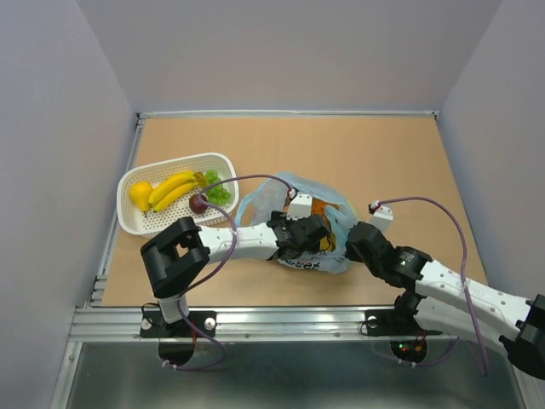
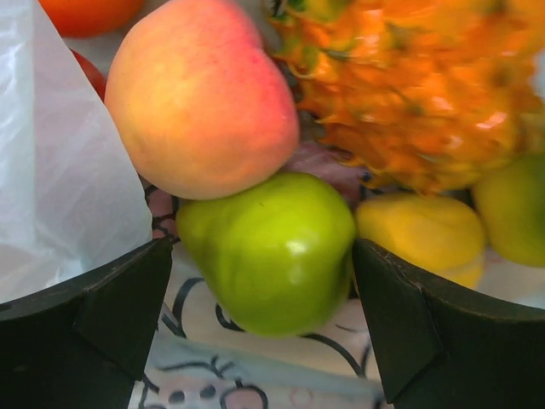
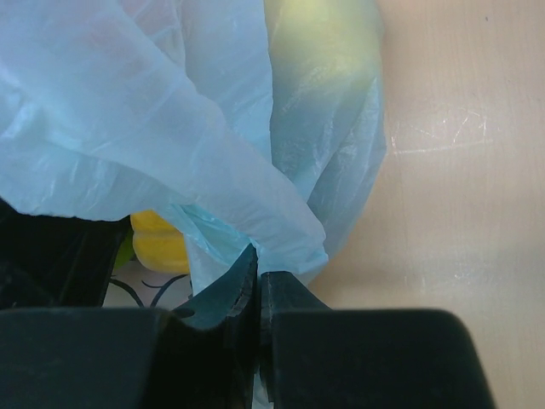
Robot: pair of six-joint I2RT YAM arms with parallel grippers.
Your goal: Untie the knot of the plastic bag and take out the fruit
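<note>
The green fruit (image 2: pixel 272 251), smooth, firm and probably slippery, sits inside the wide-spread left end effector (image 2: pixel 260 319); grip across its middle. The right end effector (image 3: pixel 258 294) pinches the flimsy plastic bag (image 3: pixel 170 128).

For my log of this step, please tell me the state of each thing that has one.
plastic bag: mouth open, not emptied.
left pincer: open, inside the plastic bag.
green fruit: lying in the plastic bag, between the open fingers.
right pincer: shut on the plastic bag.
basket: upright, filled.
</note>
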